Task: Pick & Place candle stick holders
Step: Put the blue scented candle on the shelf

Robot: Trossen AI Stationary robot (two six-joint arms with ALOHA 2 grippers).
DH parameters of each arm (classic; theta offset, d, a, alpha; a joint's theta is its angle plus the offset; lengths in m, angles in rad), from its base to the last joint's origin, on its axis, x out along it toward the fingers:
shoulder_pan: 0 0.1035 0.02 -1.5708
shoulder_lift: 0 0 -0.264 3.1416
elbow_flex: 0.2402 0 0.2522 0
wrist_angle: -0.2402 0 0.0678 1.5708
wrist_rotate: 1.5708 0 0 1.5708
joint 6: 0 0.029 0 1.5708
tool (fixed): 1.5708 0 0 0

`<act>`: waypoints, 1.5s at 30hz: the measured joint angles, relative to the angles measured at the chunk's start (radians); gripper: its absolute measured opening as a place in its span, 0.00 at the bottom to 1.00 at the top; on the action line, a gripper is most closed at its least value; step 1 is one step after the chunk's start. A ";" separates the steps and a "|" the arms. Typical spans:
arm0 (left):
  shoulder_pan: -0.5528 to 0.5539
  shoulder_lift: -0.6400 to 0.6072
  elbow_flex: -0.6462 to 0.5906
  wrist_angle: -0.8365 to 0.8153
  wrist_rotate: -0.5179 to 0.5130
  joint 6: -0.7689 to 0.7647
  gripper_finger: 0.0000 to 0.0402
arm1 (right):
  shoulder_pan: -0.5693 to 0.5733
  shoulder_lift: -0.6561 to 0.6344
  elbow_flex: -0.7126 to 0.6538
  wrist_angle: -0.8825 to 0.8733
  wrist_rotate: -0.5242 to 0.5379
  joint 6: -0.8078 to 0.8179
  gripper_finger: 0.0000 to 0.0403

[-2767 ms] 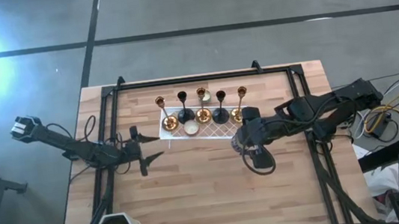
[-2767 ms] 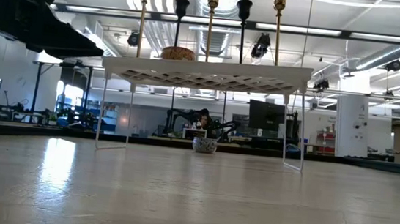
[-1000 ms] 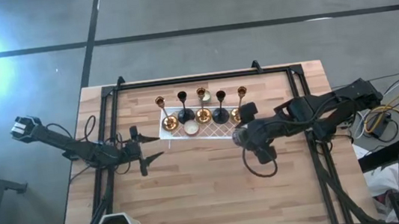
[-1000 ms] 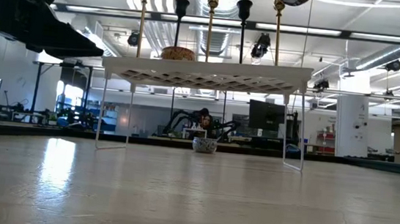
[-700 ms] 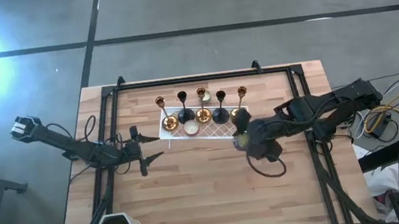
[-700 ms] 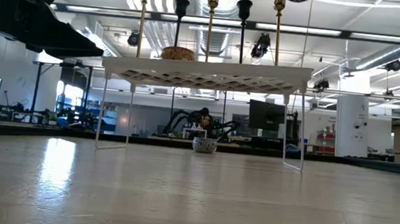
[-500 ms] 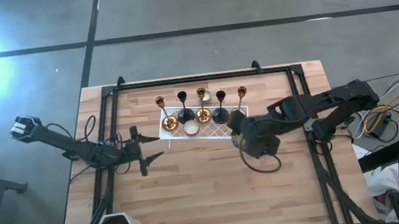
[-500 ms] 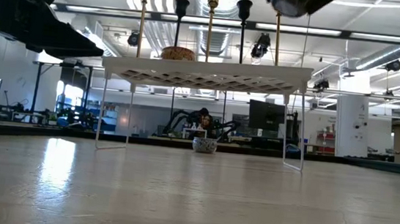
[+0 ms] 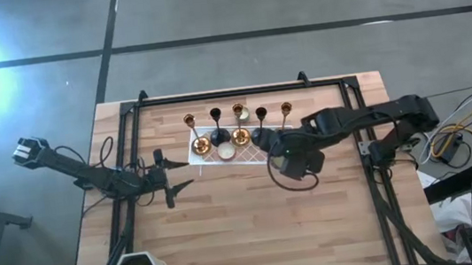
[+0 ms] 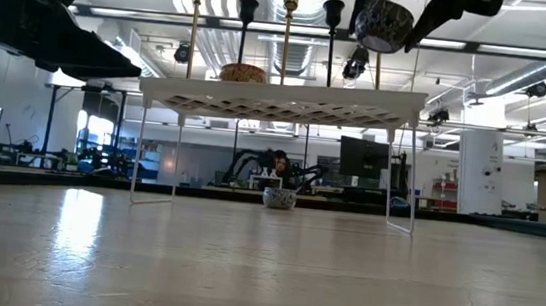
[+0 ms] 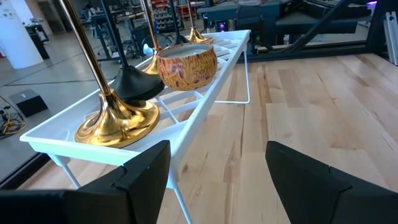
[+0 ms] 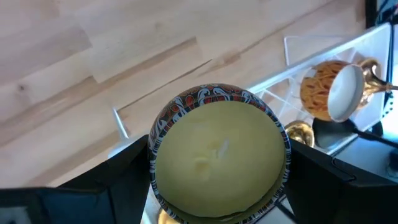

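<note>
- High view: five holders (image 9: 239, 123), three gold and two black, were seen standing in a row on the white tray (image 9: 258, 153) near the table's (image 9: 230, 240) far edge, with a candle (image 9: 227, 151) on the tray in front of them. The right gripper (image 9: 297, 163) was seen over the tray's right part; the left gripper (image 9: 170, 176) was parked left of the tray.
- Low view: the holders' stems (image 10: 287, 34) were seen rising upright from the raised tray (image 10: 283, 98). A patterned tin (image 10: 384, 23) was held above the tray's right part.
- Left wrist view: the left fingers (image 11: 314, 180) were spread apart and empty, pointed at the tray's end, where a gold holder's base (image 11: 118, 122) stood.
- Right wrist view: the right fingers (image 12: 336, 180) were clamped on the tin (image 12: 219, 155), filled with pale-yellow wax, over the tray's edge (image 12: 323, 59).
</note>
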 joint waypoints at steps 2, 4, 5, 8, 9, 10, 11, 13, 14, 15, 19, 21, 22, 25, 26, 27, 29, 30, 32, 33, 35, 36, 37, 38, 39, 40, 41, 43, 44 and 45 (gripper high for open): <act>-0.001 0.000 0.000 -0.003 0.000 0.000 0.67 | -0.007 0.011 0.009 -0.003 -0.009 -0.027 0.71; -0.001 0.000 0.000 -0.003 0.000 0.001 0.67 | -0.013 0.022 0.019 -0.012 -0.009 -0.053 0.71; -0.001 0.000 0.000 -0.005 0.000 0.001 0.67 | -0.014 0.031 0.024 -0.014 -0.009 -0.063 0.71; -0.001 0.000 0.000 -0.006 0.000 0.001 0.67 | -0.023 0.061 0.047 -0.037 -0.009 -0.087 0.72; -0.001 0.000 0.000 -0.006 0.000 0.001 0.67 | -0.029 0.072 0.058 -0.048 -0.009 -0.089 0.73; -0.001 0.000 0.000 -0.006 0.000 0.001 0.67 | -0.034 0.081 0.069 -0.051 -0.009 -0.090 0.73; -0.001 0.000 0.000 -0.006 0.000 0.001 0.67 | -0.038 0.092 0.082 -0.052 -0.012 -0.090 0.72; -0.001 0.000 0.000 -0.006 0.000 0.001 0.67 | -0.045 0.112 0.112 -0.071 -0.013 -0.092 0.71; -0.001 0.000 0.000 -0.007 0.000 0.000 0.67 | -0.047 0.122 0.127 -0.083 -0.013 -0.094 0.71; -0.001 0.000 0.000 -0.007 0.000 0.000 0.67 | -0.048 0.133 0.144 -0.092 -0.013 -0.098 0.71; 0.000 0.000 0.000 -0.008 0.000 0.000 0.67 | -0.052 0.162 0.187 -0.112 -0.016 -0.112 0.71; 0.000 0.000 0.000 -0.010 0.000 0.000 0.67 | -0.056 0.165 0.190 -0.116 -0.010 -0.113 0.71; 0.000 0.000 0.000 -0.013 0.000 0.000 0.67 | -0.056 0.165 0.190 -0.118 -0.003 -0.115 0.71; 0.000 0.000 0.000 -0.014 0.000 0.000 0.67 | -0.062 0.170 0.188 -0.115 0.002 -0.111 0.71; 0.000 0.000 0.000 -0.014 0.000 0.000 0.67 | -0.063 0.171 0.187 -0.116 0.004 -0.108 0.71; 0.000 0.000 0.000 -0.014 0.000 0.000 0.67 | -0.063 0.172 0.186 -0.118 0.006 -0.103 0.71; 0.000 0.000 0.000 -0.014 0.000 0.000 0.67 | -0.064 0.179 0.183 -0.117 0.007 -0.103 0.71; 0.000 0.000 0.000 -0.014 0.000 0.000 0.67 | -0.064 0.180 0.183 -0.117 0.008 -0.103 0.71; 0.000 0.000 0.000 -0.016 0.000 0.000 0.67 | -0.064 0.182 0.181 -0.115 0.010 -0.104 0.71; 0.000 0.000 0.000 -0.017 0.000 0.000 0.67 | -0.064 0.186 0.180 -0.114 0.010 -0.106 0.71; 0.000 0.000 0.000 -0.020 0.000 0.000 0.67 | -0.065 0.192 0.180 -0.108 0.011 -0.108 0.71; 0.000 0.000 0.000 -0.021 0.000 0.000 0.67 | -0.065 0.194 0.179 -0.109 0.011 -0.108 0.71; 0.000 0.000 0.000 -0.021 0.000 0.000 0.67 | -0.066 0.197 0.178 -0.109 0.011 -0.109 0.71; 0.000 0.000 0.000 -0.020 0.000 0.000 0.67 | -0.066 0.203 0.178 -0.108 0.014 -0.109 0.71; 0.000 0.000 0.000 -0.020 0.000 0.000 0.67 | -0.066 0.205 0.178 -0.109 0.019 -0.109 0.71; 0.000 0.000 0.000 -0.021 0.000 0.000 0.67 | -0.067 0.208 0.178 -0.110 0.028 -0.107 0.71; 0.000 0.000 0.000 -0.020 0.000 0.000 0.67 | -0.067 0.211 0.176 -0.110 0.036 -0.104 0.71; 0.000 0.000 0.000 -0.020 0.000 0.000 0.67 | -0.069 0.221 0.176 -0.111 0.039 -0.102 0.71; 0.000 0.000 0.000 -0.020 0.000 0.000 0.67 | -0.071 0.224 0.175 -0.111 0.040 -0.096 0.71; 0.000 0.000 0.000 -0.020 0.000 0.000 0.67 | -0.072 0.227 0.175 -0.111 0.039 -0.092 0.71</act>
